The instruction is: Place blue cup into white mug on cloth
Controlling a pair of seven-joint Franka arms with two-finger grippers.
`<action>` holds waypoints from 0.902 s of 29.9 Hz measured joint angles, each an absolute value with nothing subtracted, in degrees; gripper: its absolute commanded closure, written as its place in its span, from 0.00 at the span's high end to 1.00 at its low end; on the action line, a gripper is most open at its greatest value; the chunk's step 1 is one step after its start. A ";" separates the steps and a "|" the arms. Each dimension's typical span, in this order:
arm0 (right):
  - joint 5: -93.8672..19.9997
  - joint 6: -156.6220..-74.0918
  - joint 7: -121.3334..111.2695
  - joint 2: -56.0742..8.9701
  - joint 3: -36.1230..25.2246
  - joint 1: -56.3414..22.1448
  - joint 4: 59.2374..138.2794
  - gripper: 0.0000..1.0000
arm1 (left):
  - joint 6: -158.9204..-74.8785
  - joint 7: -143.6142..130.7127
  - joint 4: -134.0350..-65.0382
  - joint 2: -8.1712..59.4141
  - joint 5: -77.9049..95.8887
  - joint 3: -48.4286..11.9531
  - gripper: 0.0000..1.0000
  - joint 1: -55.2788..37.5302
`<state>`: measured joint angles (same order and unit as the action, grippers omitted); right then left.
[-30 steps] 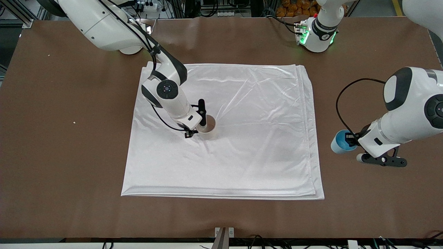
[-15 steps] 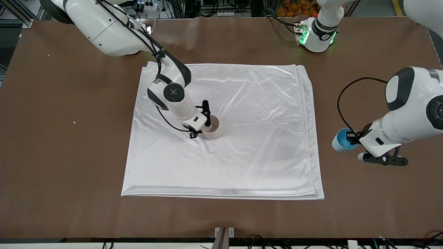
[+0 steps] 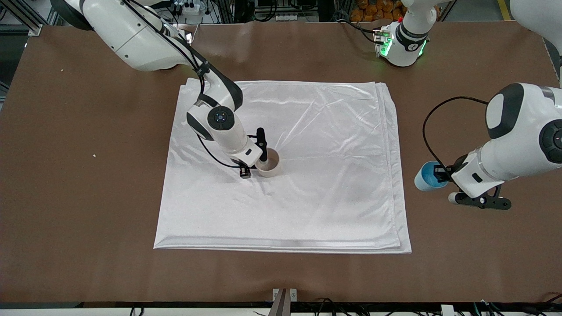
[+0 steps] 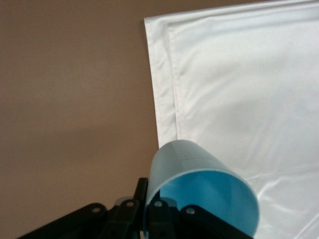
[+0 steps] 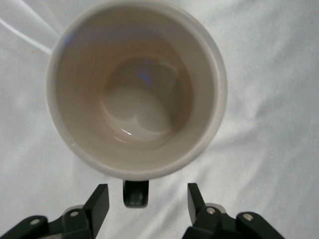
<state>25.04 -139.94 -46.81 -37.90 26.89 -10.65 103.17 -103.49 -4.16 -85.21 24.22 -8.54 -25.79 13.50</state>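
The white mug [image 3: 271,164] stands upright on the cloth [image 3: 329,184], near its middle. My right gripper [image 3: 253,159] is down at the mug's side, open. In the right wrist view the mug [image 5: 134,89] shows its pale inside, and its black handle [image 5: 135,193] sits between the fingers [image 5: 98,201] of the right gripper [image 5: 146,199], touching neither. My left gripper [image 3: 442,175] is shut on the wall of the blue cup [image 3: 425,177], tilted over the bare table beside the cloth's edge at the left arm's end. The left wrist view shows the cup [image 4: 199,181] pinched in the left gripper [image 4: 150,211].
The brown table [image 3: 88,219] surrounds the cloth on all sides. Both arm bases stand along the table edge farthest from the front camera. A small pale crumb [image 3: 93,155] lies toward the right arm's end.
My right gripper set the mug down a little toward the left arm's end and opened off its handle. The left gripper carried the blue cup slightly toward the cloth.
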 measured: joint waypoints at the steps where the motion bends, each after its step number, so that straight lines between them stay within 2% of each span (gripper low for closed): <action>1: 25.04 -139.20 -46.81 -37.79 26.89 -10.63 102.81 1.00 | -103.49 -4.16 -85.15 24.02 -8.27 -26.01 0.00 13.50; 9: 24.90 -130.99 -46.73 -33.66 27.11 -10.60 99.28 1.00 | -101.84 -8.74 -84.83 21.72 -5.22 -29.43 0.00 13.44; 19: 22.75 -121.02 -46.51 -22.53 27.10 -9.08 98.51 1.00 | -101.08 -23.31 -84.83 21.04 -5.12 -38.66 0.00 12.91; 27: 22.47 -112.95 -41.82 -14.66 27.05 -7.25 98.23 1.00 | -101.48 -29.31 -84.82 21.05 -5.12 -43.58 0.00 11.76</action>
